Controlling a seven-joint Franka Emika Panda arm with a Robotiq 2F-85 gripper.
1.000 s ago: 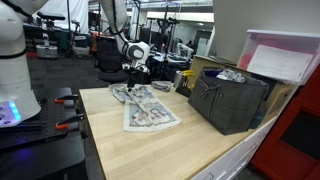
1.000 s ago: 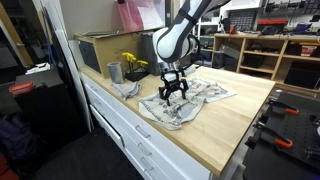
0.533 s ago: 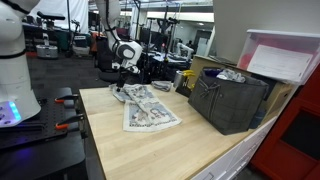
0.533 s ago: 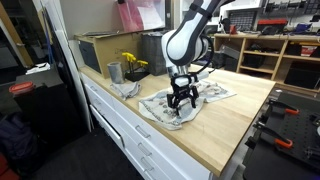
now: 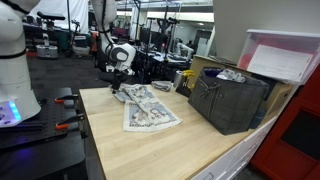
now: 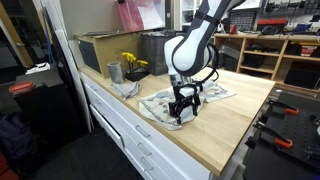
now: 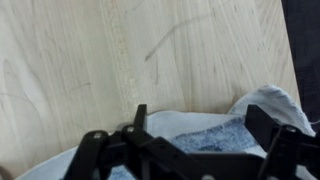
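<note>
The gripper (image 6: 183, 109) is held with fingers apart over the patterned cloth (image 6: 215, 93) — lying so crumpled, its edge could hardly be missed.

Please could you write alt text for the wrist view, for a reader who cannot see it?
The open gripper reaches in from the bottom edge, close over a crumpled cloth with a blue-and-white pattern. The rest of the picture is the pale wooden table, with a dark strip of floor past its right edge.
</note>
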